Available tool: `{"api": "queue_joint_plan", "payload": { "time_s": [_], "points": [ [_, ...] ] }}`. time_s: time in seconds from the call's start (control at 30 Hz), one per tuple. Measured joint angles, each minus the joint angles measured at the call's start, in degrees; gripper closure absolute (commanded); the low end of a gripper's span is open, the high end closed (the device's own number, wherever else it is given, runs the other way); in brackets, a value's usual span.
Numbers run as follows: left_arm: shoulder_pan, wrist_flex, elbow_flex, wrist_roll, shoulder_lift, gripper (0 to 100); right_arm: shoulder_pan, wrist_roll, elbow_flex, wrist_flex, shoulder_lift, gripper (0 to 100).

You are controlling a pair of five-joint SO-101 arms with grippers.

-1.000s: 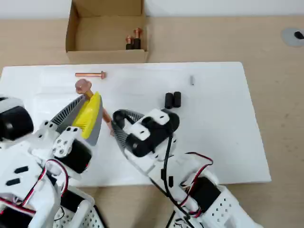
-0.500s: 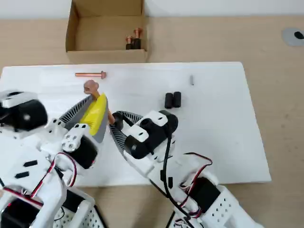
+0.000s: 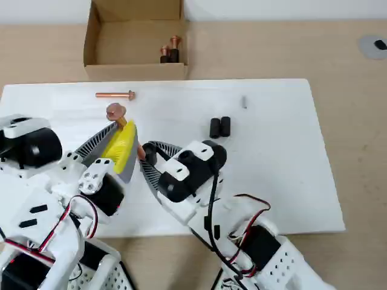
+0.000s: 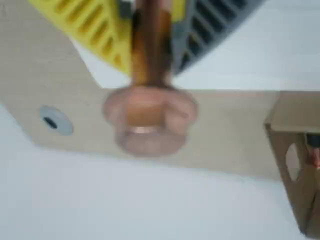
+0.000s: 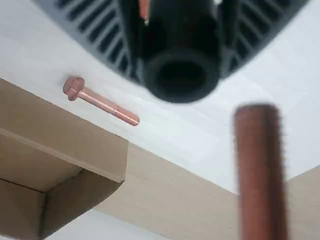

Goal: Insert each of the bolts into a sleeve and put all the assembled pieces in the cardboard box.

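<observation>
Left gripper (image 3: 120, 128) has swung in toward the right gripper (image 3: 149, 158), clamped on the bolt (image 3: 115, 112) at centre-left. The right one pinches a sleeve (image 5: 181, 74). The bolt tip sits just beside the bore, not yet lined up.

I seem to be at a robotics lab or office desk. It has a pale wood-grain surface (image 3: 357, 121) with a round grey cable grommet (image 3: 373, 46) set into it. A flat white rectangular work board (image 3: 272, 175) and a small open brown cardboard box (image 3: 91, 42) sit on top, and my white plastic arms (image 3: 36, 211) trail bare red and black wires (image 3: 257, 204).
</observation>
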Motion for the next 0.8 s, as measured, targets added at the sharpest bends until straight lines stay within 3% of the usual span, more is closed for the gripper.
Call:
{"api": "queue_joint_plan", "payload": {
  "time_s": [0.27, 0.8],
  "points": [
    [3.43, -3.69, 5.36, -3.08, 0.26, 99, 0.00, 0.00, 0.00, 0.00, 0.00, 98.9],
    [1.93, -7.47, 6.95, -6.24, 0.44, 99, -0.09, 0.00, 0.00, 0.00, 0.00, 98.9]
  ]
}}
